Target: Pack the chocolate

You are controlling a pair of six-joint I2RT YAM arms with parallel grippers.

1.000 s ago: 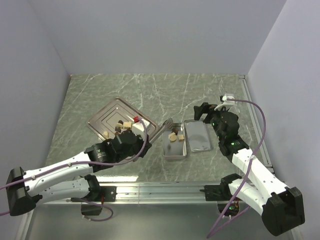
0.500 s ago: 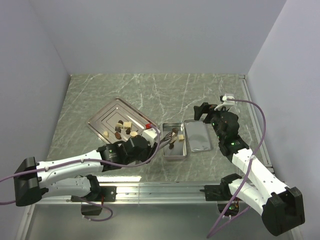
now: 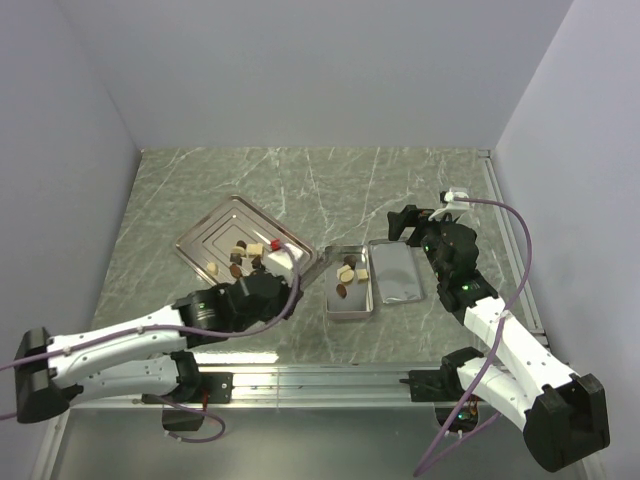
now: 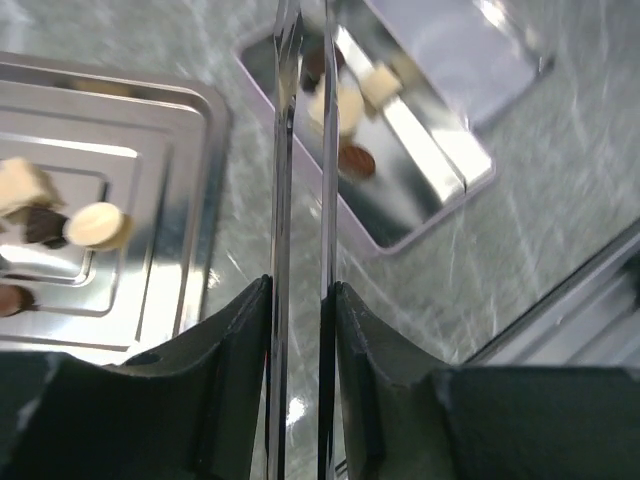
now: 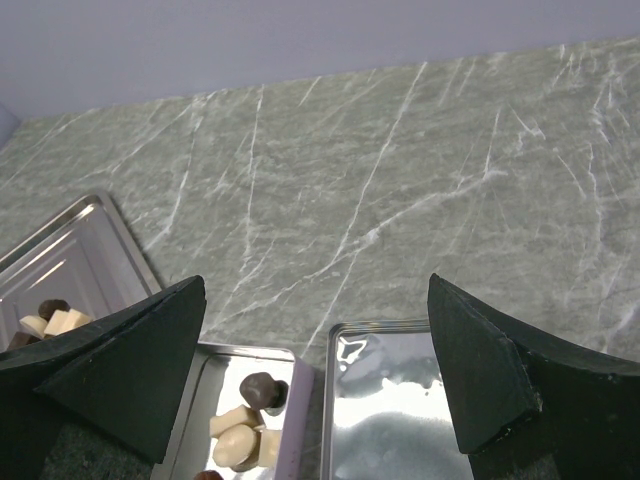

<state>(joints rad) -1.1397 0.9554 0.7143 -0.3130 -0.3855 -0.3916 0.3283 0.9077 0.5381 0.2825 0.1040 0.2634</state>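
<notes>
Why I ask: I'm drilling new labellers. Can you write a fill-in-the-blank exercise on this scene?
1. Some chocolate lies on the ridged tray, and some lies inside the open ___.
2. In the top view, the lid lies beside it, on its ___ side.
3. The right gripper has its jaws wide ___.
Missing words: tin; right; open.

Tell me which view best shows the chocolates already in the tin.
Top external: the whole tin lies unobstructed, a few chocolates clustered in its far half. Left wrist is closer, but its own fingers cross the pile. Right wrist shows pieces too, but the tin is cut off at the bottom edge.
</notes>
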